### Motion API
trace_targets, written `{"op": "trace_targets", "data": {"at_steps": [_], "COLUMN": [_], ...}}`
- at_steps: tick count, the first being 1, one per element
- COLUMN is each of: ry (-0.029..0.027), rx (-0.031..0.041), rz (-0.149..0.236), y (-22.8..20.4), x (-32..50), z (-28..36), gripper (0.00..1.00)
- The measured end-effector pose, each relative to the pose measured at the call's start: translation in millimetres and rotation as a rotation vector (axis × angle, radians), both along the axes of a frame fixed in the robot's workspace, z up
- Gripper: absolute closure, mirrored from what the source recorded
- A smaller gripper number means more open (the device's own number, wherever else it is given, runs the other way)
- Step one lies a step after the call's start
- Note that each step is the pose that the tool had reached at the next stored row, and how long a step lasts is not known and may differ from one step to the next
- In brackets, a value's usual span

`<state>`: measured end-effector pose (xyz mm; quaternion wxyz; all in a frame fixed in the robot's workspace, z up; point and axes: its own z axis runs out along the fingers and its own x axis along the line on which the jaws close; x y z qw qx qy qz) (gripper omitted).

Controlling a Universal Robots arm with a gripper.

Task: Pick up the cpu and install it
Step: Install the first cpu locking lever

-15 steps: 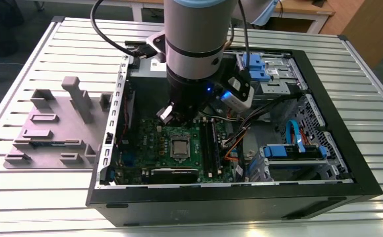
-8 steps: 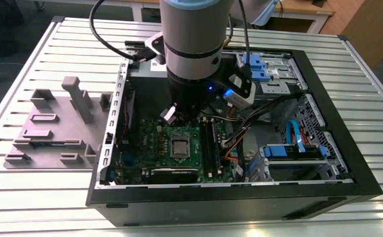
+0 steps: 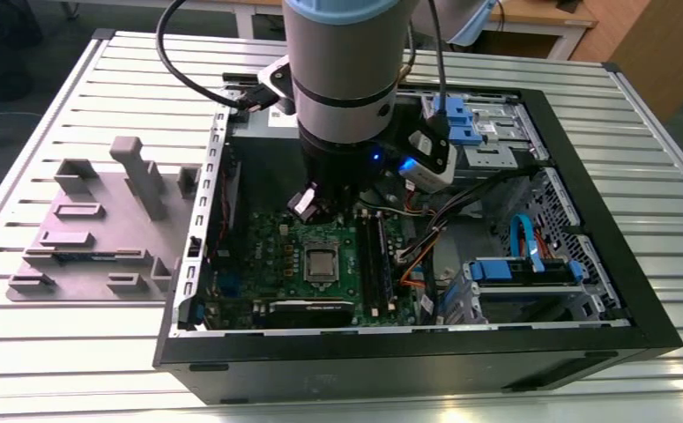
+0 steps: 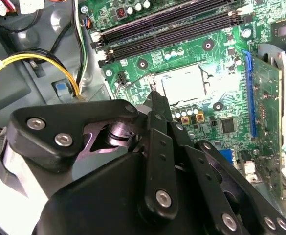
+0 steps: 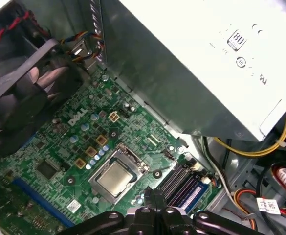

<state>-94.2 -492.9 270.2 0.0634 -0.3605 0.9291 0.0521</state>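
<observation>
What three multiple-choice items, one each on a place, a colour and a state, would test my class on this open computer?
1. Where is the cpu?
A. On the grey fixture outside the case
B. In the socket on the motherboard
C. On top of the power-supply box

2. What colour is the motherboard?
A. Blue
B. Red
C. Green

3. How does the cpu stand to the gripper?
A. It lies flat, apart from the gripper
B. It is clamped in the gripper
C. It stands on edge against the gripper

Key:
1 B, its silvery top sits inside the metal frame.
2 C, the board shows green in both wrist views.
3 A, bare board shows between chip and gripper in the first wrist view.
</observation>
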Motion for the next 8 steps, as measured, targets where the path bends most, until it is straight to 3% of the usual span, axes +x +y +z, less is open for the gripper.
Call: {"op": "trace_targets", "data": {"at_steps": [4, 6, 8], "ry": [0.0000, 0.0007, 0.0026], "rx": [0.0393, 0.0556, 0.0586], "rz": [0.002, 0.003, 0.003], "y": [0.1, 0.1, 0.2], "x": [1.3, 2.6, 3.0], "z": [-1.7, -2.5, -2.8], "gripper": [0.89, 0.89, 0.89]}}
